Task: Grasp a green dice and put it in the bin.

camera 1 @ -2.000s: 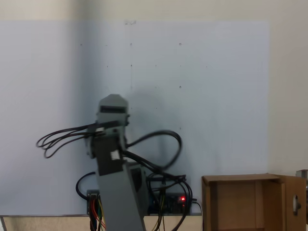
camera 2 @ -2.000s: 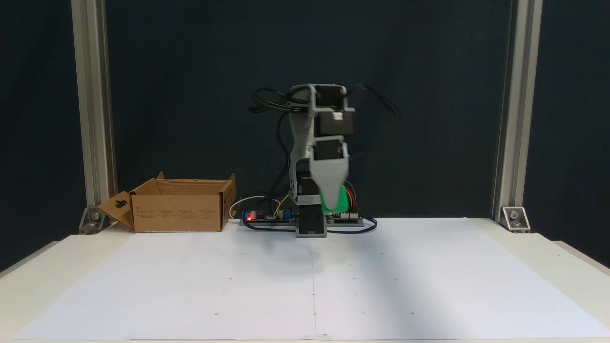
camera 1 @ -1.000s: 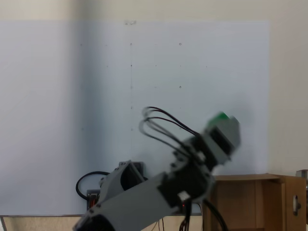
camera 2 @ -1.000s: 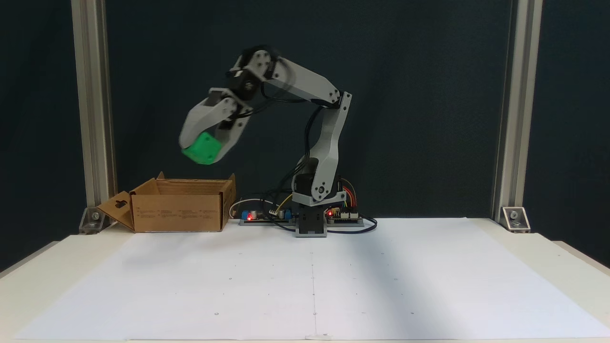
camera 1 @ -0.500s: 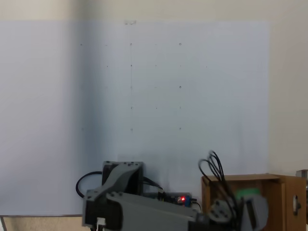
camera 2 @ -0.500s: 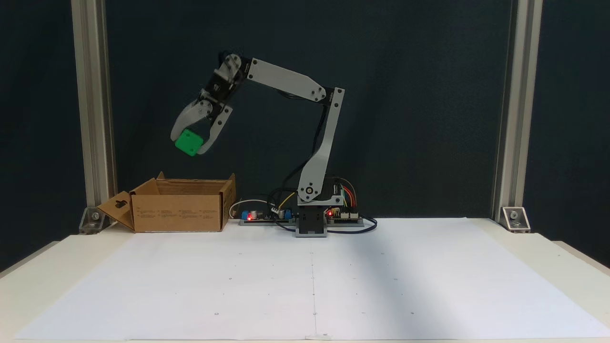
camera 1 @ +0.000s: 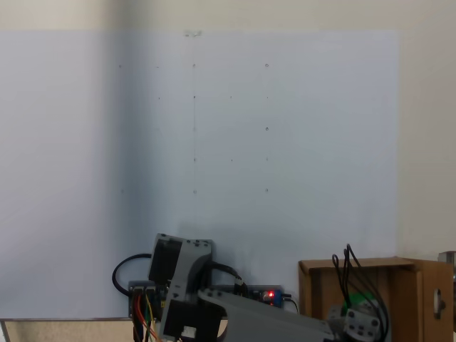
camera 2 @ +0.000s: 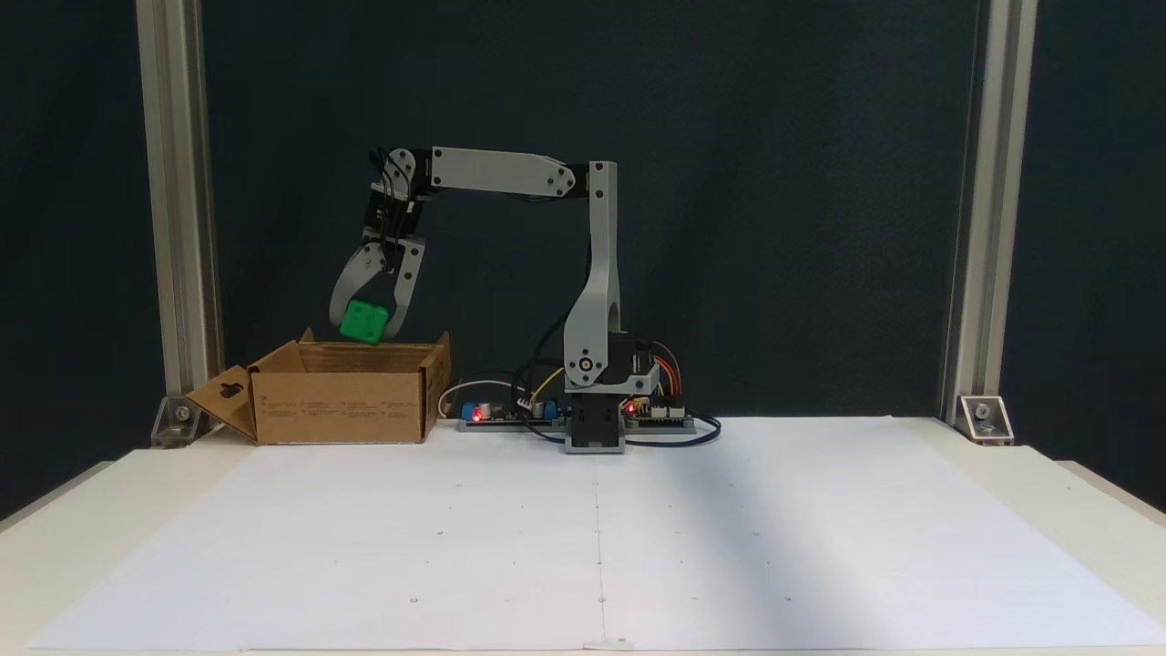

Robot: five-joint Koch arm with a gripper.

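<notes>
The green dice (camera 2: 364, 322) hangs just above the open top of the bin (camera 2: 339, 405), a brown cardboard box at the table's back left. My gripper (camera 2: 364, 323) points down at a slant and is shut on the dice, its grey fingers on either side of it. In a fixed view from above, a sliver of the green dice (camera 1: 359, 299) shows beside the wrist, over the bin (camera 1: 402, 296) at the lower right.
White paper (camera 2: 601, 528) covers the table. The arm's base and circuit boards with a red light (camera 2: 475, 416) sit at the back centre beside the bin. Aluminium posts (camera 2: 182, 210) stand at both back corners. One box flap (camera 2: 221, 401) sticks out to the left.
The arm swung from the centre over to the bin with the dice held, then lowered it until it hangs just above the box opening.
</notes>
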